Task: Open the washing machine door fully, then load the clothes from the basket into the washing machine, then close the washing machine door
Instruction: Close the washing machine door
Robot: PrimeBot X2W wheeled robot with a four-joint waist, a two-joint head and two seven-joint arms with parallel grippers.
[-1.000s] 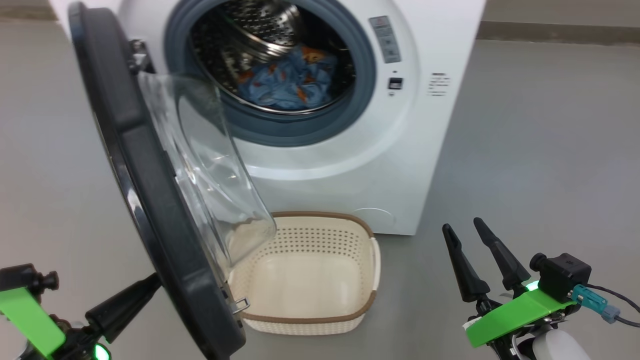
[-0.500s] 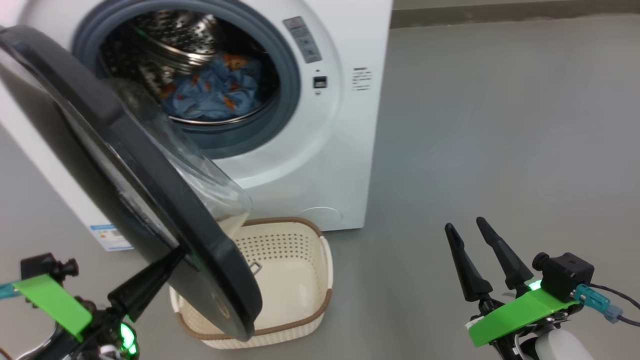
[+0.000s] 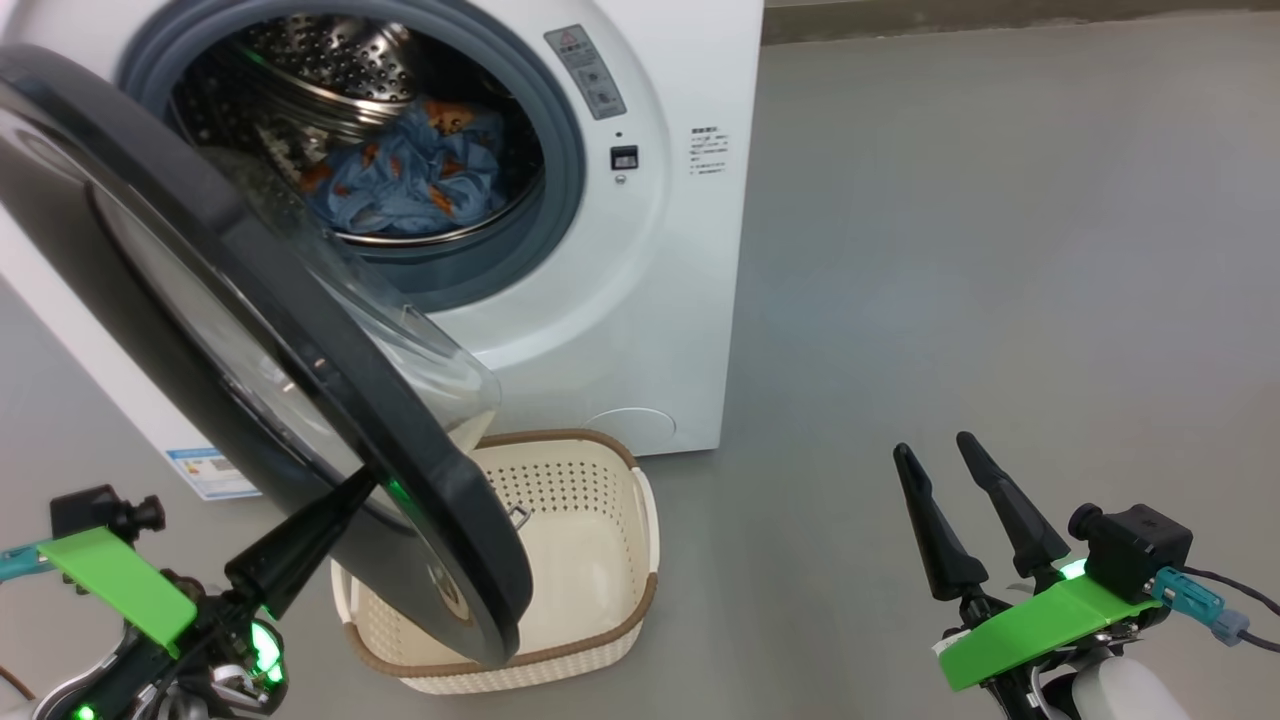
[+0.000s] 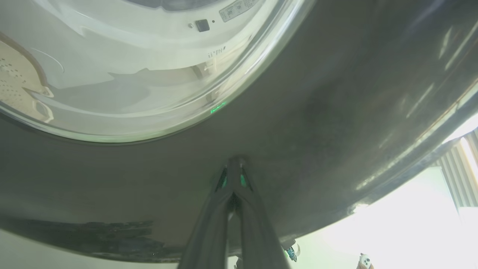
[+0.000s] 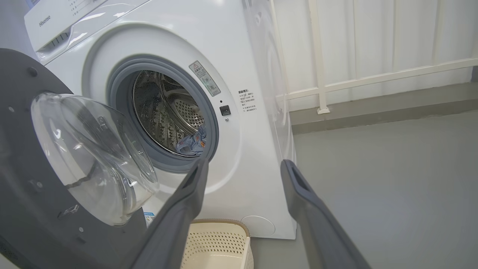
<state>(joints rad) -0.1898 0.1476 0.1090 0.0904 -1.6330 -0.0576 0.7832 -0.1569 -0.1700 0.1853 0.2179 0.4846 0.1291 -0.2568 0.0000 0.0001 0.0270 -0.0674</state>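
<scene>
The white washing machine (image 3: pixel 640 300) stands with its drum showing, and the light blue clothes (image 3: pixel 405 185) lie inside it. The washing machine door (image 3: pixel 440 540) hangs part-way open, its glass bowl (image 5: pixel 89 157) facing the drum. My left gripper (image 3: pixel 365 478) is shut, its tip pressed on the door's black outer rim (image 4: pixel 336 112). The cream basket (image 3: pixel 560 470) sits on the floor below the door with nothing showing in it. My right gripper (image 3: pixel 932 445) stands open at the lower right, apart from everything.
Bare grey floor (image 3: pixel 1000 250) stretches to the right of the machine. A white railing (image 5: pixel 321 74) stands behind it in the right wrist view. A blue label sticker (image 3: pixel 200 470) marks the lower left of the machine's front.
The head view has shifted, so the machine sits further left. The door has swung some way toward the drum opening, my shut left gripper staying on its outer face. The right gripper has moved a little.
</scene>
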